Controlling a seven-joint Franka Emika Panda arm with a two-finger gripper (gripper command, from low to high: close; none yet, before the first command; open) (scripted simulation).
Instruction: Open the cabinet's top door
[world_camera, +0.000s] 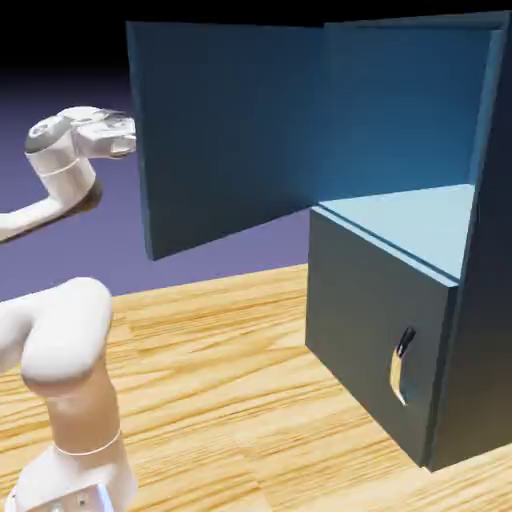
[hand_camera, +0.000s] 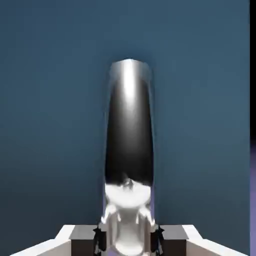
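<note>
The cabinet (world_camera: 470, 330) stands on the wooden counter (world_camera: 230, 370) at the exterior view's right side. Its top door (world_camera: 230, 130) is swung wide open, hinged along the upper compartment's inner edge and reaching out to the left, so its flat dark teal panel faces the camera almost face-on. Behind it the upper compartment shows a lighter blue interior (world_camera: 410, 110) with a pale shelf floor (world_camera: 410, 225). Below that, the shorter lower panel (world_camera: 375, 340) is shut, and its small curved handle (world_camera: 402, 365), dark at the top and tan lower down, sits near its right side.

The white arm (world_camera: 60, 350) rises from the lower left, and its wrist (world_camera: 65, 150) reaches the free left edge of the top door. The claw itself is hidden behind that door edge in the exterior view.

In the hand view, the door panel (hand_camera: 50, 100) fills nearly the whole picture in dark teal. The top door's handle (hand_camera: 129, 130) runs up the middle as a glossy dark metallic bar with a bright highlight near its rounded upper end and a pale base lower down. The claw (hand_camera: 129, 235) sits at the bottom edge, its two dark finger pads (hand_camera: 99, 237) pressed against either side of the handle's pale base, clamped on it. A thin strip of violet backdrop (hand_camera: 253, 175) shows at the far right edge.
</note>
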